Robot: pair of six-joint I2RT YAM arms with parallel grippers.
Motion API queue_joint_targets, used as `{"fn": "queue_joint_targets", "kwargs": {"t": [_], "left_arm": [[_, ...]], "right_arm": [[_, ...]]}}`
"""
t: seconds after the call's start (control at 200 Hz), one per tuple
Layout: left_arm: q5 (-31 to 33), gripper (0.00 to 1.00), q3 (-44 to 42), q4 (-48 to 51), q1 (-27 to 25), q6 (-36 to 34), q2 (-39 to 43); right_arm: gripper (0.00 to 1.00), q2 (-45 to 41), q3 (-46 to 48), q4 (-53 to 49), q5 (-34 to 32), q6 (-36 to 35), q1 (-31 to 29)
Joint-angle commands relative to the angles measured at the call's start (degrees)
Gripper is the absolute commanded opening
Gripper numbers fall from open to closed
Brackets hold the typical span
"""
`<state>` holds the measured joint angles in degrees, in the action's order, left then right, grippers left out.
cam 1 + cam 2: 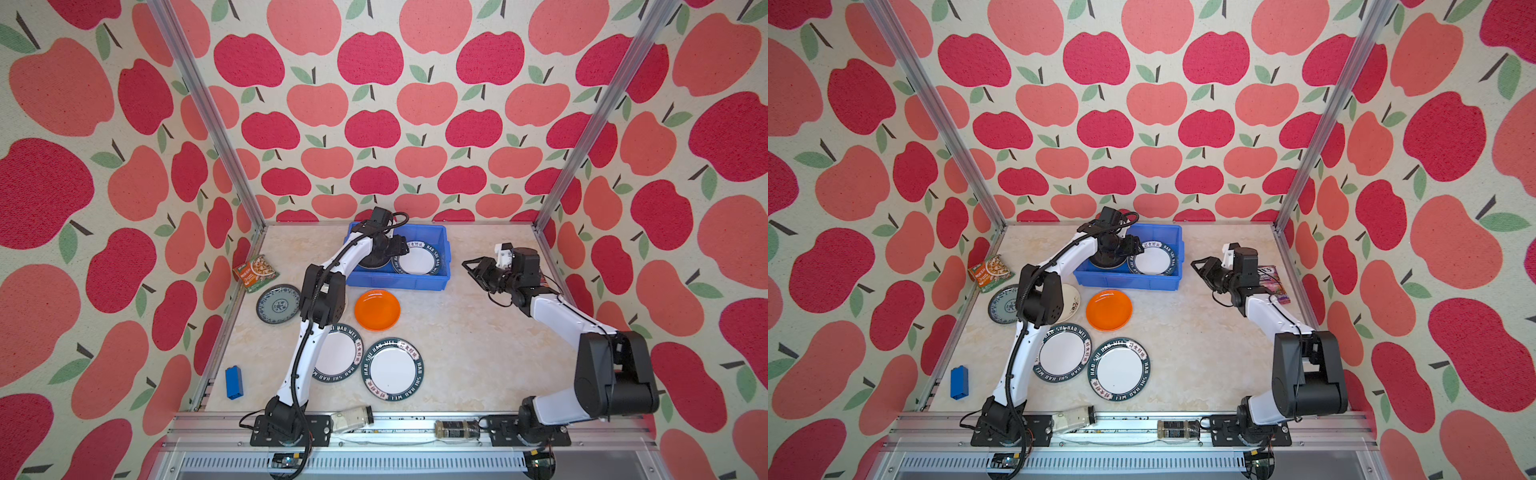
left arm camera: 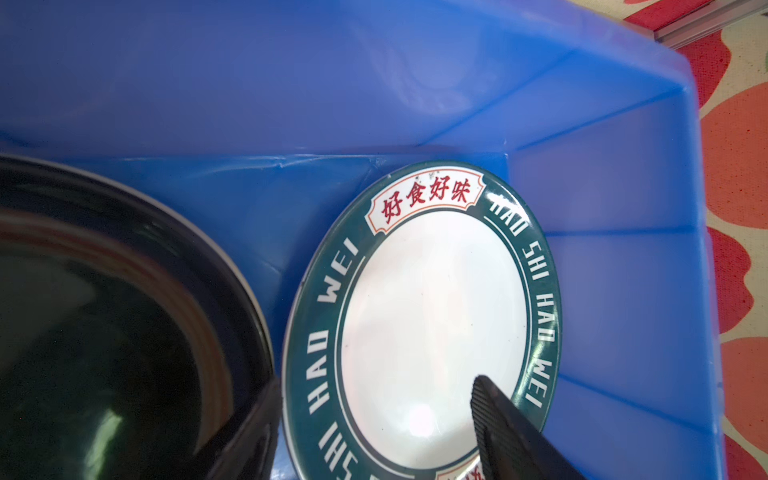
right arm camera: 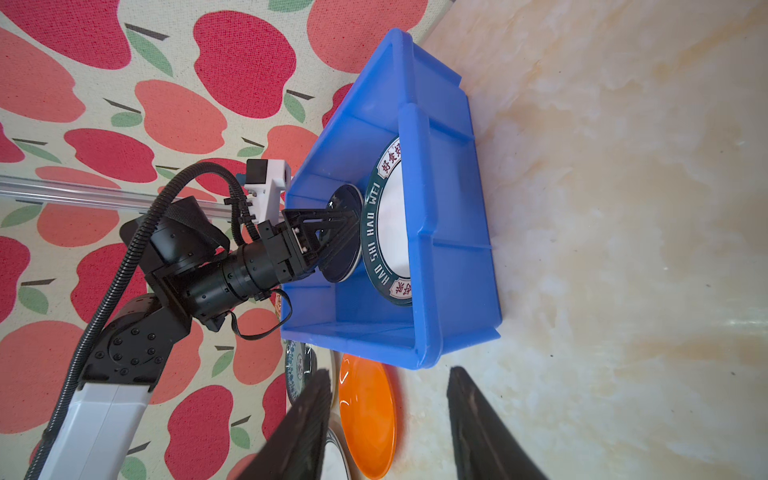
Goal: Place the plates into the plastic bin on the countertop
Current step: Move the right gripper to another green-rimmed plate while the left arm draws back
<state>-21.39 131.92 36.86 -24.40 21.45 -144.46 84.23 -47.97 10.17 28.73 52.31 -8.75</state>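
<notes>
The left claw (image 2: 374, 386) stands wide over the green-rimmed white plate (image 2: 104, 332) in the blue bin (image 1: 399, 283) at the back edge of the counter (image 1: 478, 353). The right claw (image 3: 390, 374) is spread and empty. The orange plate (image 1: 377, 310) lies just in front of the bin, nearer the left claw.

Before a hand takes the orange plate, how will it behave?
The orange plate shines, so it is probably slippery. It lies flat on the countertop, so its low rim may be hard to pinch.
</notes>
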Motion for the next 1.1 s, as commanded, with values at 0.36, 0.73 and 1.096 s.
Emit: {"fn": "queue_joint_targets", "kwargs": {"t": [0.36, 0.73, 1.096], "left_arm": [[5.31, 1.00, 1.95, 1.06, -1.85, -3.78, 3.52], [9.92, 0.99, -30.63, -15.08, -2.72, -4.35, 31.32], [-5.68, 0.99, -59.35, -19.28, -0.34, 2.11, 57.60]], "right_arm": [[0.47, -3.99, -1.50, -6.42, -2.27, -5.58, -2.56], [0.47, -12.22, -4.33, -24.23, -6.91, -18.92, -10.79], [0.49, -15.80, 4.20, -27.66, 0.50, -21.29, -18.98]]}}
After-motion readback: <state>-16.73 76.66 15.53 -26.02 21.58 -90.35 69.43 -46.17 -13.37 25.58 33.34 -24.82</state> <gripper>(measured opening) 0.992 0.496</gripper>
